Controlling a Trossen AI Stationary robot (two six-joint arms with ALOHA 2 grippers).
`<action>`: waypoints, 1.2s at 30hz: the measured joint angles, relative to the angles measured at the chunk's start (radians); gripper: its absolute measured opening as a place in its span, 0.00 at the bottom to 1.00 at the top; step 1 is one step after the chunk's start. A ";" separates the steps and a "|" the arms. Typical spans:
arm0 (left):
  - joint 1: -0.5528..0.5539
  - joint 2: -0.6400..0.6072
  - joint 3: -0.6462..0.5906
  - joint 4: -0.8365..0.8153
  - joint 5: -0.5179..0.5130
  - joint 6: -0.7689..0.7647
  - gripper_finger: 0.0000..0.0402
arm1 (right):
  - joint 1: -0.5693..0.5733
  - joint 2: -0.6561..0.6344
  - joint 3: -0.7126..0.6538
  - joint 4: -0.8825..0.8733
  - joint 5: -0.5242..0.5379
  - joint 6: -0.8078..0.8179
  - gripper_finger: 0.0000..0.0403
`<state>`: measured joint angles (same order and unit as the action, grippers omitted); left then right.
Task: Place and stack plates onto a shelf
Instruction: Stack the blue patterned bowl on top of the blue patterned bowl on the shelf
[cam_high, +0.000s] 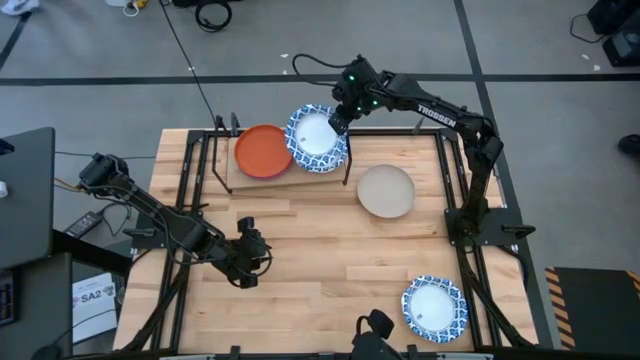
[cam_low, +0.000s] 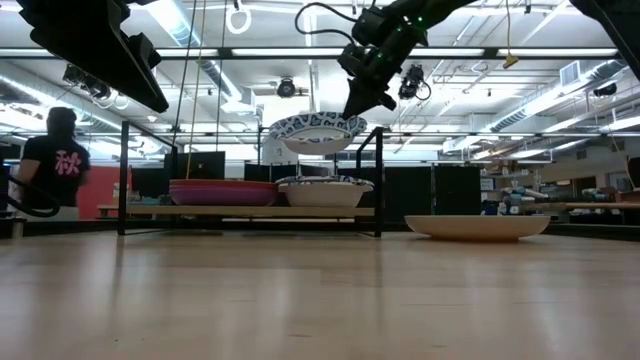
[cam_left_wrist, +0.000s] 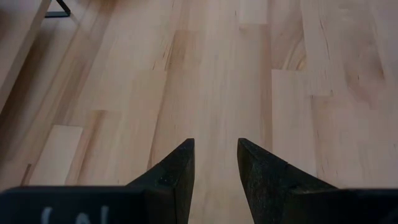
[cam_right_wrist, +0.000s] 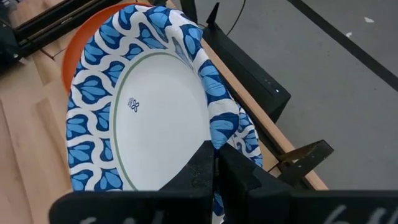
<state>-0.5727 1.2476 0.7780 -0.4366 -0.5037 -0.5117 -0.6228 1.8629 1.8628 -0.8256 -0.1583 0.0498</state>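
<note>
The low view shows the right gripper (cam_low: 357, 103) pinching a blue-and-white leaf-patterned plate (cam_low: 317, 131) clear above the shelf (cam_low: 240, 211)'s stack, while the left gripper (cam_high: 248, 262) waits near it, fingers narrowly parted.

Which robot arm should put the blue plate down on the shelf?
Right. The right gripper already holds the blue plate above the shelf; the left gripper is open and far away.
</note>
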 joint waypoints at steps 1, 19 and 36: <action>0.000 0.000 0.000 0.000 0.000 0.000 0.32 | 0.000 0.000 -0.003 0.003 0.003 0.000 0.05; 0.000 0.000 0.000 0.000 0.000 0.000 0.32 | -0.016 0.002 -0.133 0.099 0.008 0.000 0.05; 0.000 0.000 0.000 0.000 0.000 0.000 0.32 | -0.016 0.002 -0.133 0.098 0.034 -0.001 0.12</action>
<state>-0.5724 1.2476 0.7780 -0.4370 -0.5034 -0.5114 -0.6392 1.8645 1.7294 -0.7272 -0.1242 0.0490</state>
